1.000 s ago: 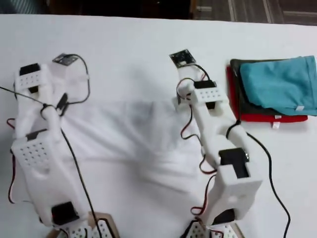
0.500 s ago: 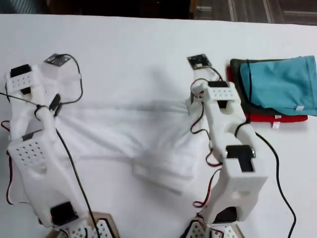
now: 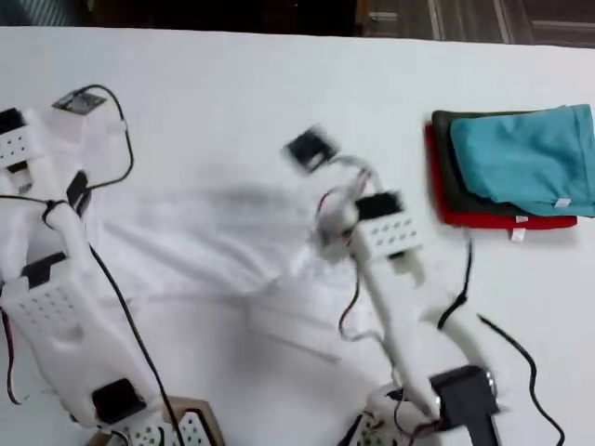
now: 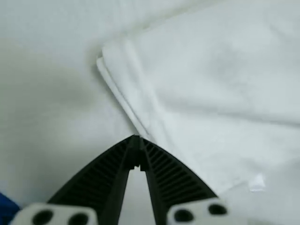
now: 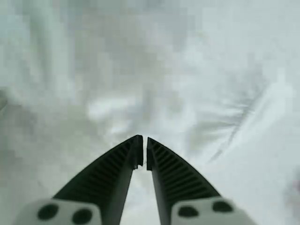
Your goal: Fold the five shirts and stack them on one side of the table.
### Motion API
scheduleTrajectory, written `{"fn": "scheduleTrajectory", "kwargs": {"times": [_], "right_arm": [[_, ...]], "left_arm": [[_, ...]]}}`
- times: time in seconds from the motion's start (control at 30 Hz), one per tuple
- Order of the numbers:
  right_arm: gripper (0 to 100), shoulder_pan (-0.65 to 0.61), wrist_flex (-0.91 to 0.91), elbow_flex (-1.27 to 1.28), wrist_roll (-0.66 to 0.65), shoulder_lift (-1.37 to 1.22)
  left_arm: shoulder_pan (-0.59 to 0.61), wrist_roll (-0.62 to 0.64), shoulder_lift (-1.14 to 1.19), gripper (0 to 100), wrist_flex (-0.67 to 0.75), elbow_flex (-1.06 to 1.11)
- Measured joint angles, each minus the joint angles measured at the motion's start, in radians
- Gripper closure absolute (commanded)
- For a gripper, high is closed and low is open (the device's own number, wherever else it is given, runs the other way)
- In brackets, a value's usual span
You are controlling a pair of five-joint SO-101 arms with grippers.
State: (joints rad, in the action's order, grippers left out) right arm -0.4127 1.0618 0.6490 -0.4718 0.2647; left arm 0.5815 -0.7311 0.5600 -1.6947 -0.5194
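A white shirt (image 3: pixel 204 251) lies spread and creased on the white table, between the two arms. In the left wrist view my left gripper (image 4: pixel 136 140) is shut, its tips pinching the doubled edge of the shirt (image 4: pixel 211 93). The left arm (image 3: pixel 46 279) stands at the table's far left. My right gripper (image 5: pixel 142 139) is nearly shut over rumpled white cloth (image 5: pixel 154 70) and holds nothing. The right arm (image 3: pixel 386 237) reaches over the shirt's right part. A stack of folded shirts sits at the right: teal (image 3: pixel 525 158) on top, dark (image 3: pixel 446 153) under it, red (image 3: pixel 483 220) at the bottom.
The white table (image 3: pixel 232 84) has free room behind the shirt. Cables trail from both arms. The arm bases (image 3: pixel 177 427) stand at the near edge. Dark floor shows beyond the far edge.
Both arms have moved left, the right one fast and toward the middle. The white shirt has stayed about where it was.
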Motion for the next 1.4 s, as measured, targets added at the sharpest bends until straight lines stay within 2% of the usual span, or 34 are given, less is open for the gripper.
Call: {"fn": "scheduleTrajectory", "kwargs": {"times": [0.23,0.37,0.5,0.7,0.93,1.1,1.2,1.4], "right_arm": [[97.8,-0.048,0.0,0.115,-0.044,0.02],[97.8,-0.075,0.0,0.124,-0.044,0.021],[97.8,-0.172,0.017,0.124,-0.055,0.026],[97.8,-0.338,0.12,0.124,-0.245,0.031],[97.8,-0.267,0.109,-0.028,-0.285,0.031],[97.8,-0.221,-0.083,-0.038,-0.175,0.014],[97.8,-0.226,-0.186,-0.005,-0.157,-0.058],[97.8,-0.224,-0.207,0.0,-0.15,-0.198]], "left_arm": [[0.0,0.094,-0.017,97,-0.014,0.112],[-0.012,0.17,-0.018,97,0.126,0.262],[-0.043,0.267,-0.018,97,0.275,0.381],[-0.052,0.439,-0.046,97,0.379,0.457],[-0.055,0.529,-0.075,97,0.5,0.54],[-0.057,0.537,-0.08,97,0.525,0.546],[-0.057,0.537,-0.08,97,0.526,0.549],[-0.057,0.537,-0.081,97,0.528,0.551]]}}
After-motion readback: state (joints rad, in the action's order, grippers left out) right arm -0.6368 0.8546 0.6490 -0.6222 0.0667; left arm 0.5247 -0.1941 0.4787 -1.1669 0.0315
